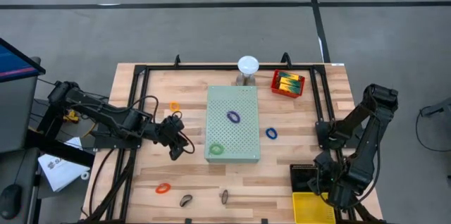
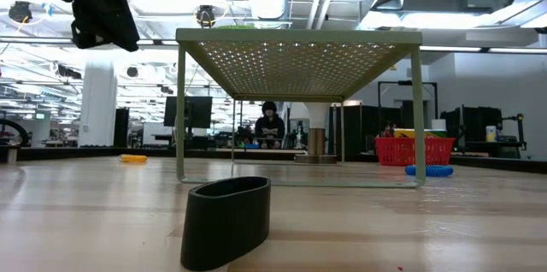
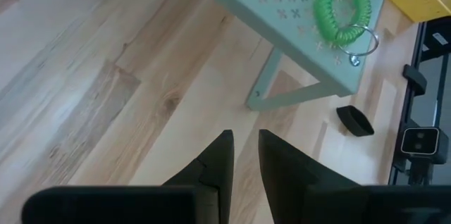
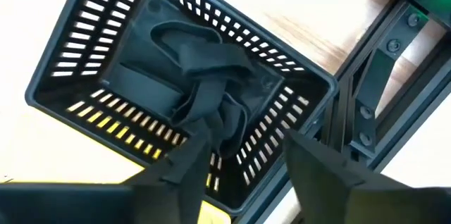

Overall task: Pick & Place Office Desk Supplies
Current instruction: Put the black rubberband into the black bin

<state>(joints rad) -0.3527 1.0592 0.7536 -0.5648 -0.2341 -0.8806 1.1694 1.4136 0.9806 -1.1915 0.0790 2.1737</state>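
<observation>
Right gripper point(image 4: 243, 171) hung over the black slotted basket point(image 4: 84, 48), well off from the pale-green perforated board point(image 1: 233, 124) toward the table's right near corner. Fingers stood partly apart, nothing pinched between them; dark bands point(image 4: 204, 90) lay piled in the basket under them. A yellow bin point(image 1: 312, 208) sat just beside that basket.

Left gripper point(image 1: 175, 141) hovered above bare wood just off the board's left edge, fingers point(image 3: 218, 164) nearly together with a thin gap, holding nothing.

On the board: green coil loop point(image 1: 216, 149) near its front-left corner, purple loop point(image 1: 234, 117) around its middle. Blue loop point(image 1: 271, 133) lay on the table just right of the board. Small orange loop point(image 1: 174, 106) lay left of the board, a bigger orange loop point(image 1: 163, 188) well in front-left of it. Two dark clips point(image 1: 186, 200) and point(image 1: 224, 196) lay in front of the board. Red basket point(image 1: 288, 84) with yellow-green boxes stood behind the board's right corner, beside the white dome point(image 1: 247, 65).
</observation>
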